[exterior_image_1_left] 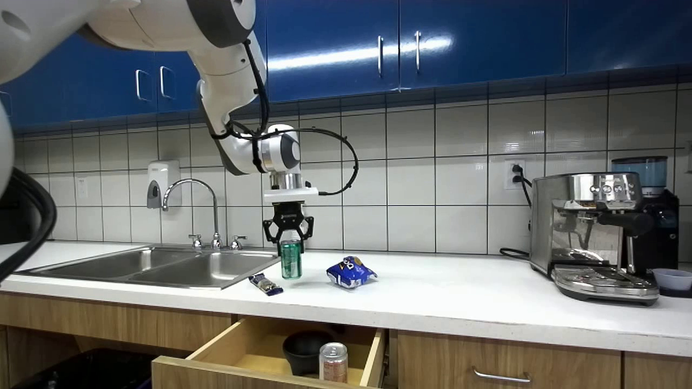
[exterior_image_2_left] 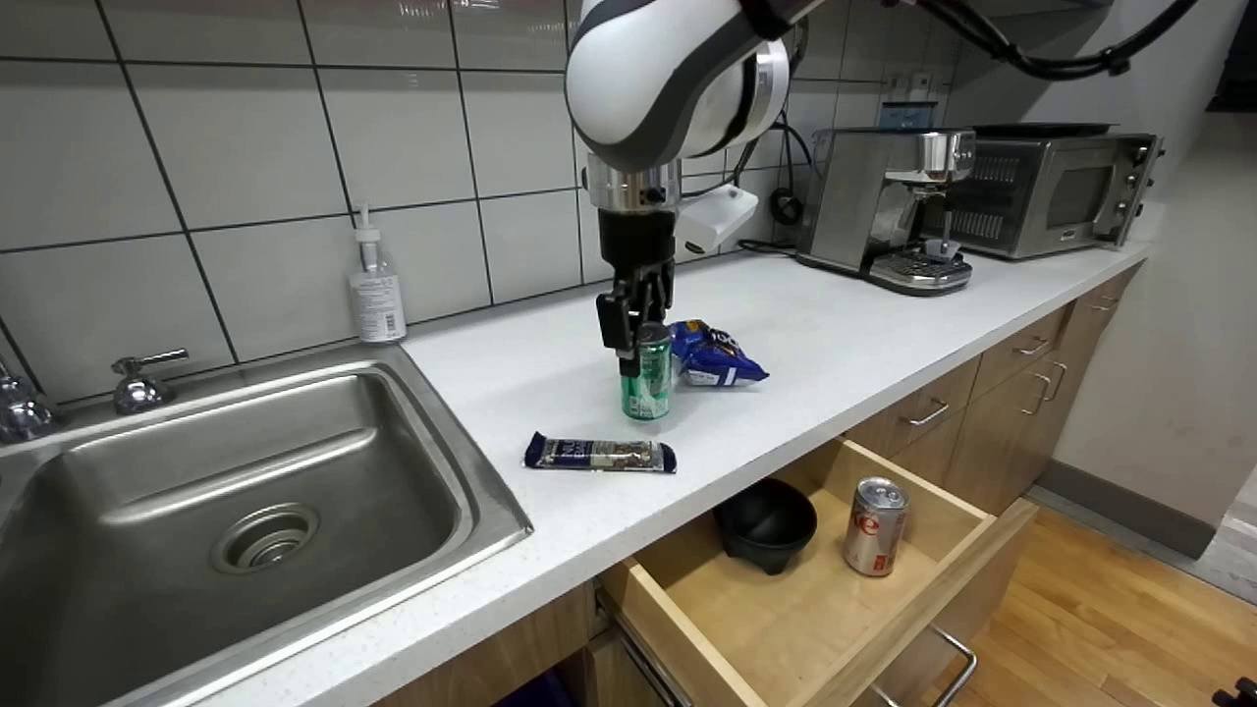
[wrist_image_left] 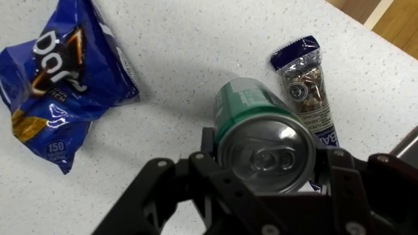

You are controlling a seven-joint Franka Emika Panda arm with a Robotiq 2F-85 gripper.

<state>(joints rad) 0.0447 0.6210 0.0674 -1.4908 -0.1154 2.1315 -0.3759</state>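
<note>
- The pincer point(exterior_image_1_left: 291, 246) points straight down and is clamped on a green can point(wrist_image_left: 261, 137), its 2 fingers pressed against opposite sides close to the top.
- The green can sits upright between them, lid and pull tab facing up; whether its base touches the surface point(exterior_image_1_left: 432, 281) is hard to tell.
- Just beside the can, on the sink side, a snack bar point(wrist_image_left: 312, 93) lies flat; in the wrist view its lower end is partly hidden.
- Near the can, on the side away from the sink, rests a blue chip bag point(wrist_image_left: 65, 85), apart from the pincer.
- Past the bar, the steel sink point(exterior_image_2_left: 245, 432) is set into the surface, a soap bottle point(exterior_image_2_left: 377, 295) standing at its back corner.
- Below the surface's front edge, an open drawer point(exterior_image_2_left: 776, 628) holds a black bowl point(exterior_image_2_left: 771, 550) and an upright silver can point(exterior_image_2_left: 874, 530), not touching each other.
- Well apart, farther along the surface, stand an espresso machine point(exterior_image_1_left: 584, 232) and a toaster oven point(exterior_image_2_left: 1051, 187).
</note>
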